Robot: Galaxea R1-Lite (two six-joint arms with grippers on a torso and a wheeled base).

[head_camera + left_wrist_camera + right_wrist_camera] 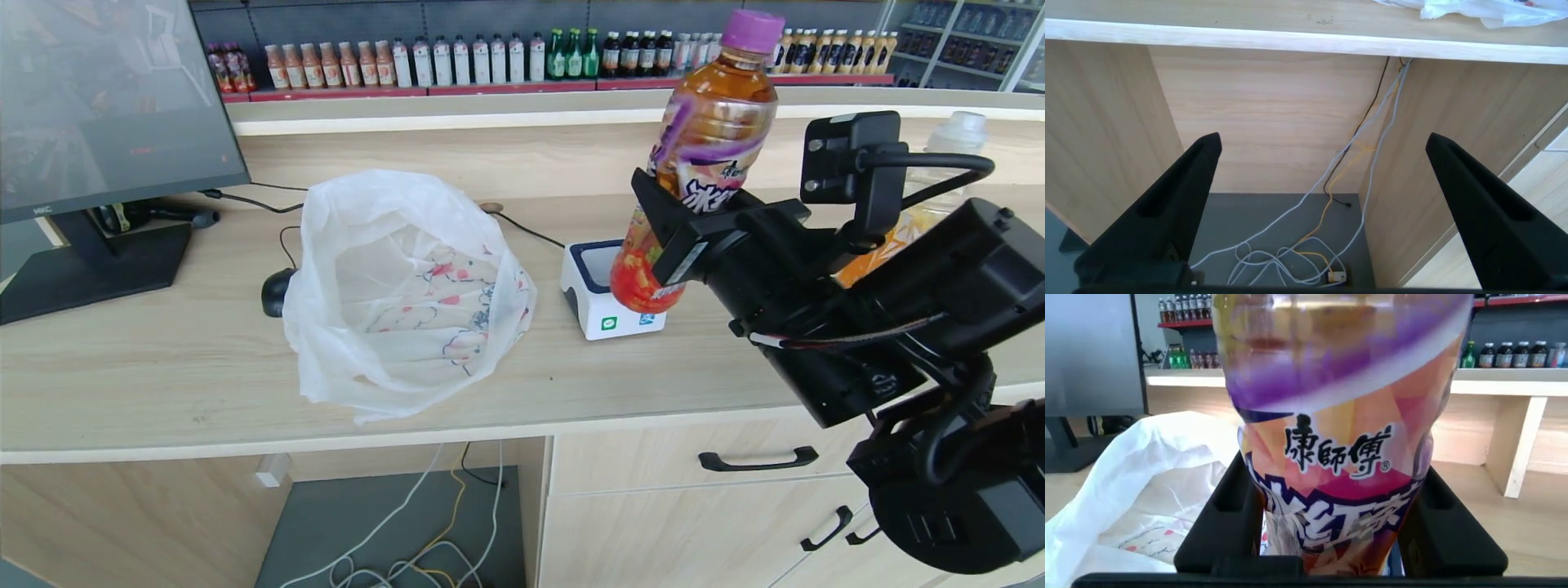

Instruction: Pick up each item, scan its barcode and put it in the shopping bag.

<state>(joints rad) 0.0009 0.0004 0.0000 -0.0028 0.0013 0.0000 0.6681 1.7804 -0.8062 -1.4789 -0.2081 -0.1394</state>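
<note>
A tea bottle (709, 155) with a purple cap and a purple and orange label hangs upright above the counter, with my right gripper (682, 224) shut on its middle. Its lower end is just above the small white barcode scanner (602, 302). In the right wrist view the bottle (1343, 433) stands between the black fingers (1221, 518). The white plastic shopping bag (404, 286) lies open on the counter left of the scanner. My left gripper (1319, 204) is open in front of the counter, higher than its top, facing the cable space under the desk.
A monitor (106, 106) stands at the counter's back left, with a black mouse (276, 291) beside the bag. A second bottle (939, 188) stands behind the right arm. Drawers (759, 461) sit below the counter on the right. Cables (1315, 245) lie on the floor underneath.
</note>
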